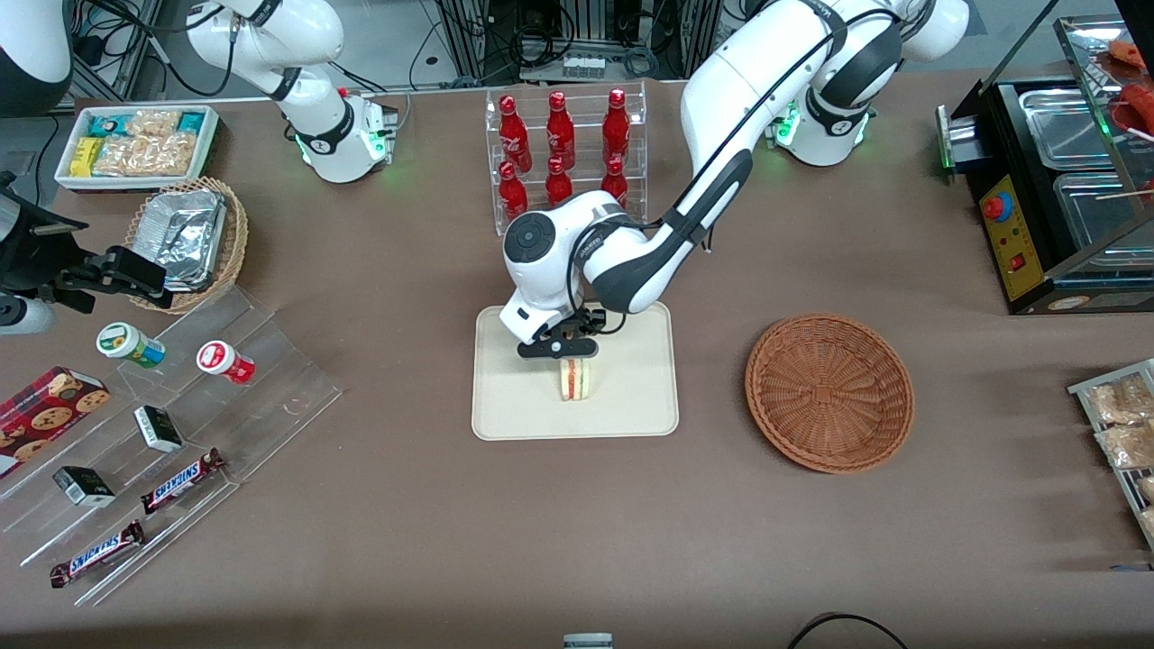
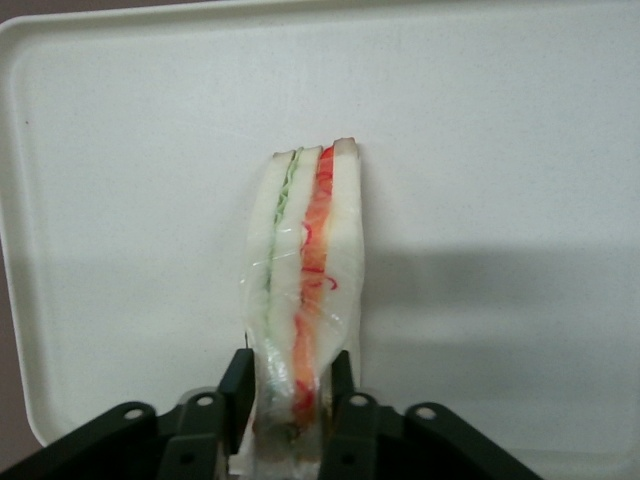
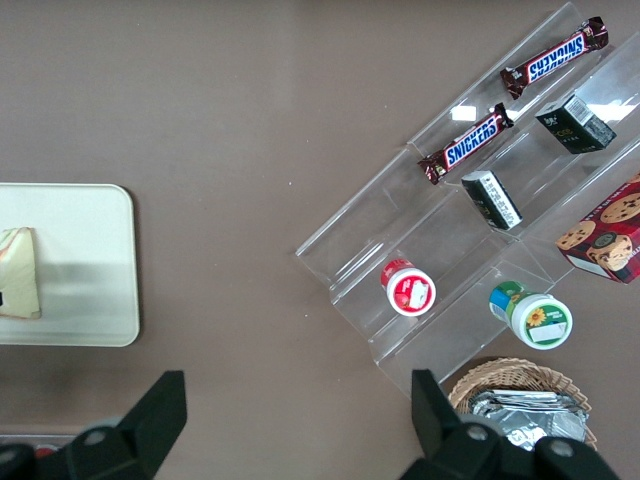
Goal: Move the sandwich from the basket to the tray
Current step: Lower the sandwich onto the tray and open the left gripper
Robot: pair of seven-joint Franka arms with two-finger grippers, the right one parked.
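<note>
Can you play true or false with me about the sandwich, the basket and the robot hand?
1. The sandwich is over the tray. True.
2. The basket has a sandwich in it. False: nothing shows inside it.
3. The gripper is shut on the sandwich. True: its fingers press both bread sides.
4. The sandwich lies flat on its bread side. False: it stands on edge, showing the red and green filling.
5. The basket sits on the tray. False: it sits on the table beside the tray, toward the working arm's end.
</note>
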